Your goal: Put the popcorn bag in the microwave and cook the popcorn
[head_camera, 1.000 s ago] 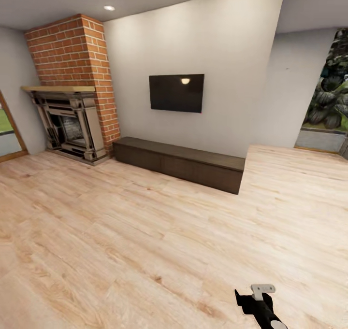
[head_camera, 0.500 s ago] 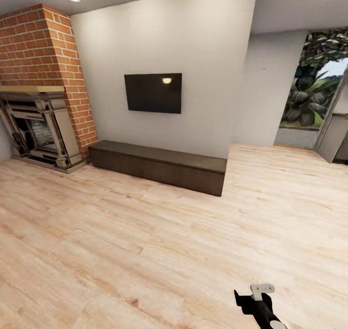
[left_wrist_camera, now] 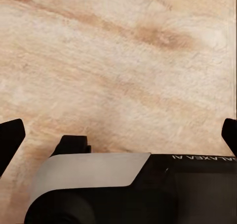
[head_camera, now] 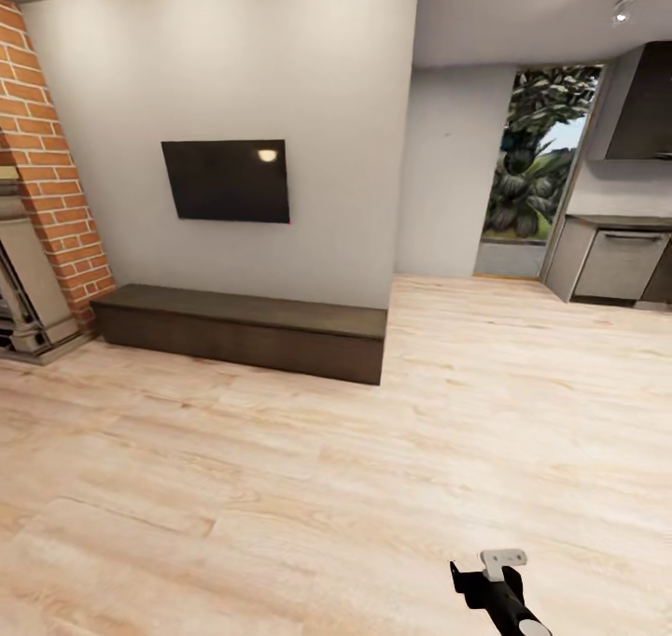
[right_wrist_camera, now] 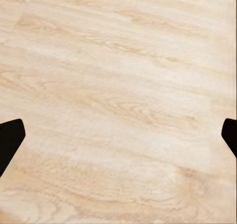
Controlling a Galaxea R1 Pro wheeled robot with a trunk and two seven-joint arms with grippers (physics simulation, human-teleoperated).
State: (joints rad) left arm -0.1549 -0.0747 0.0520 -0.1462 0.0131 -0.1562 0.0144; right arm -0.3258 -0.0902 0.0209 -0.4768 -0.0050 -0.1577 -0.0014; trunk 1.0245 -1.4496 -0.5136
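Note:
The popcorn bag and the microwave are out of view. A corner of the kitchen (head_camera: pixel 621 244) appears at the far right of the head view, with a grey cabinet front, a steel-fronted unit and a dark slab on top. In the left wrist view my left gripper (left_wrist_camera: pixel 118 137) is open, its black fingertips far apart over bare wood floor, above a grey and black part of the robot. In the right wrist view my right gripper (right_wrist_camera: pixel 118 135) is open too, with nothing between its fingers. Part of my right arm (head_camera: pixel 499 587) juts in at the head view's lower edge.
I am in a living room with a light wood floor (head_camera: pixel 327 487). A low dark bench (head_camera: pixel 243 330) stands under a wall-mounted TV (head_camera: pixel 227 180). A brick fireplace (head_camera: pixel 37 216) is at the left. A glass door with plants (head_camera: pixel 527 174) is beside the kitchen.
The whole head view has swung to the right: the camera turned. The fireplace slid to the left edge and the kitchen corner came into sight. The arm piece keeps its place in the picture.

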